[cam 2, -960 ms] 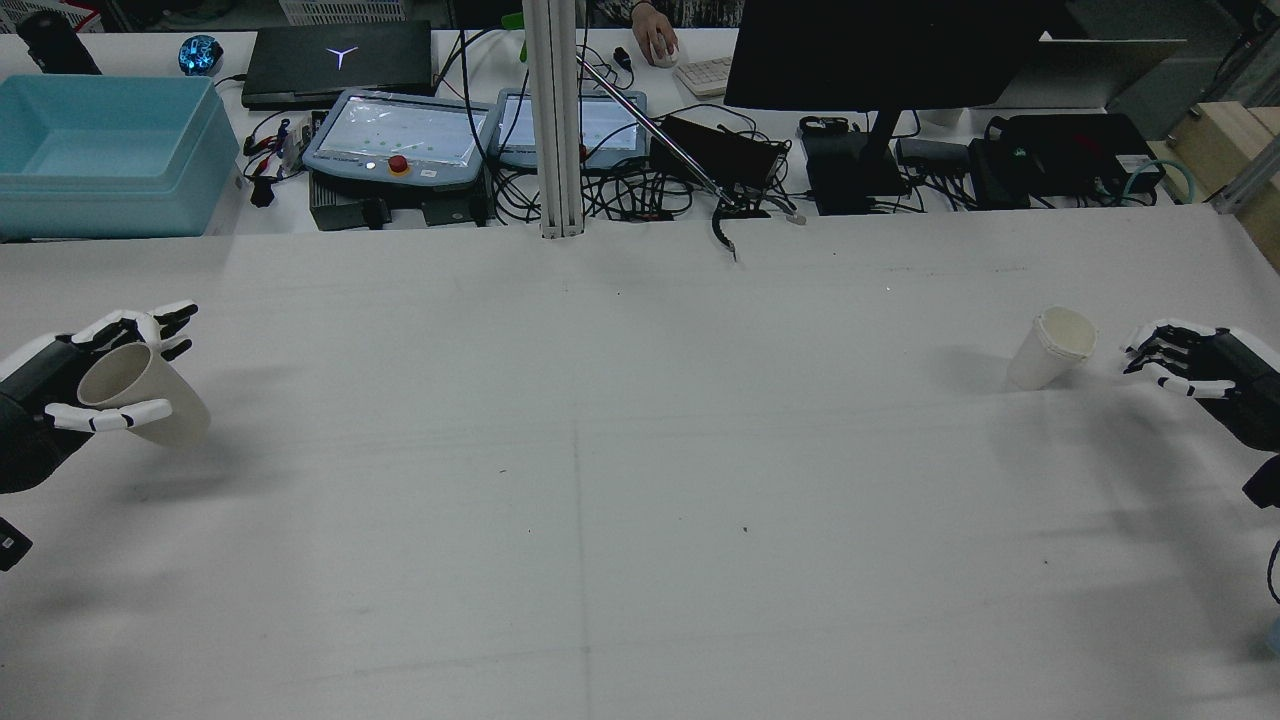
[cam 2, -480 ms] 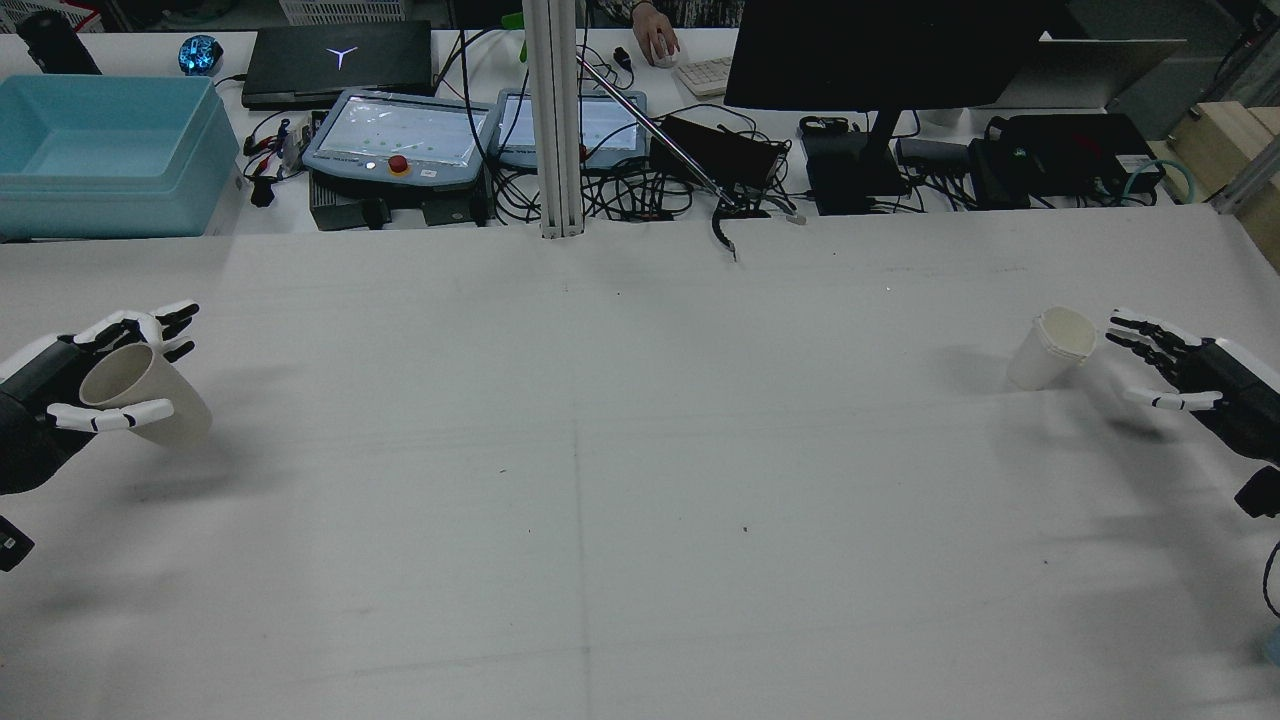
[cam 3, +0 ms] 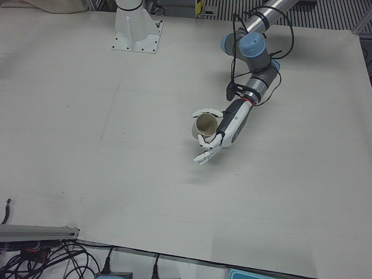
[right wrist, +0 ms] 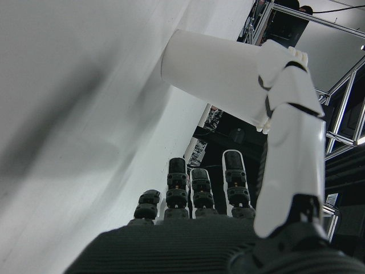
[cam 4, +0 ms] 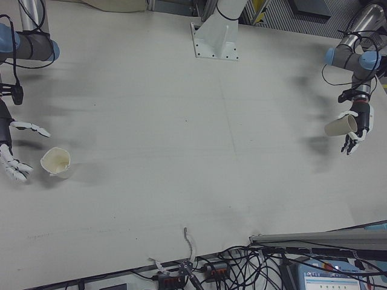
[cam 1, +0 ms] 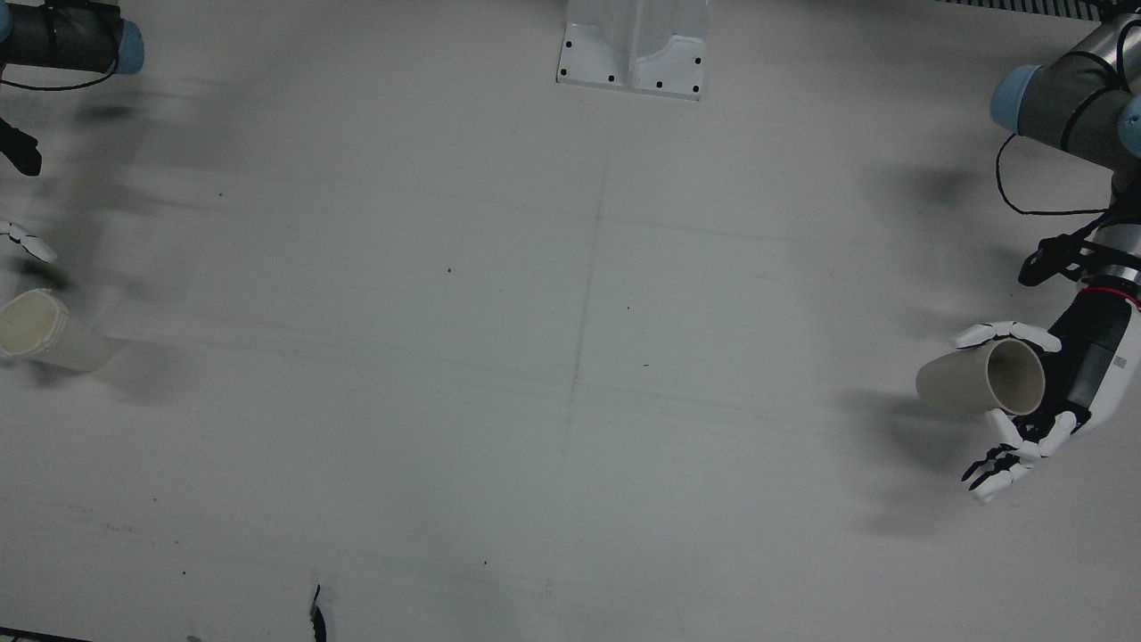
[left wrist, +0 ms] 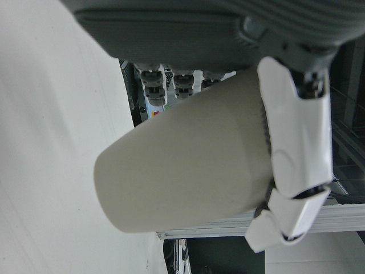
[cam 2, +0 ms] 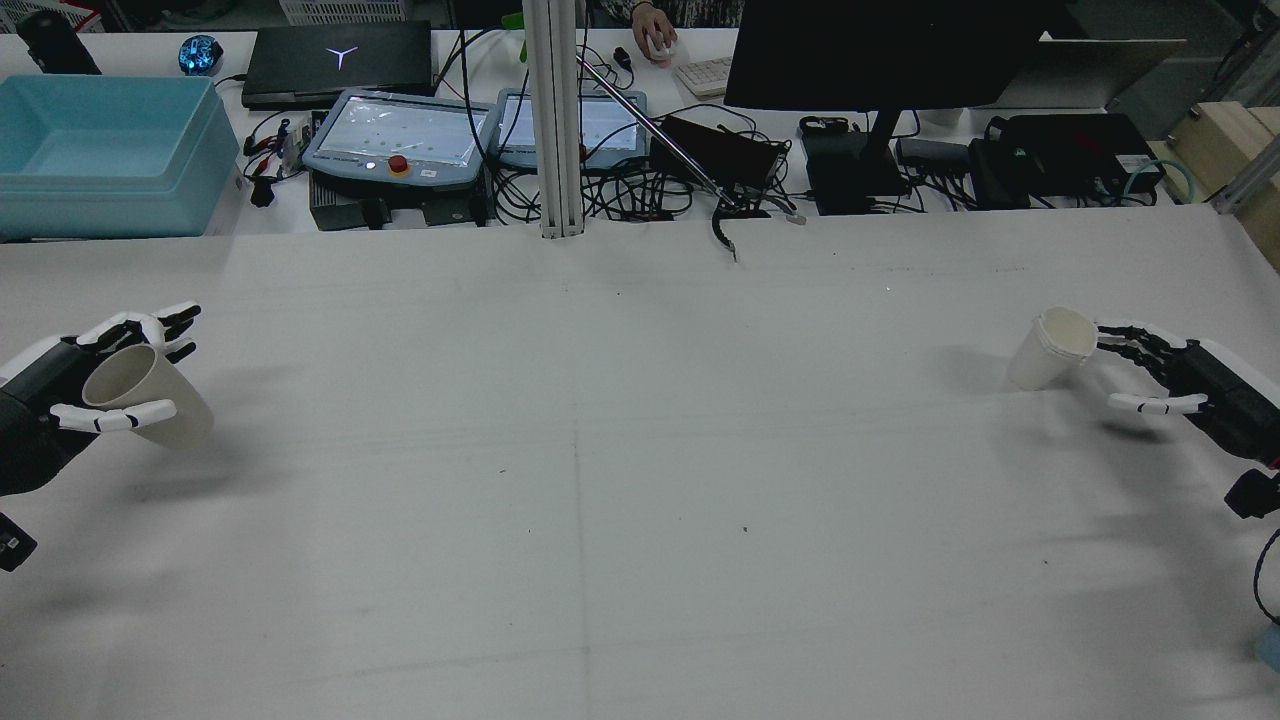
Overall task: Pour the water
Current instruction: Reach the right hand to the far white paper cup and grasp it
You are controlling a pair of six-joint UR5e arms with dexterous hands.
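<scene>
My left hand is shut on a tan paper cup and holds it tilted above the table at its left edge. The same cup shows in the front view, the left-front view and the left hand view. A second, white paper cup stands on the table at the right, also in the front view and the right-front view. My right hand is open just right of it, fingertips by its rim, thumb apart from it. The right hand view shows this cup beyond the thumb.
Behind the table's far edge are a blue bin, two teach pendants, a laptop, a monitor and tangled cables. A white post stands at the back centre. The arm pedestal sits at the table's near side.
My right hand has spread its fingers and moved left, up to the white cup. My left hand with its cup has barely moved.
</scene>
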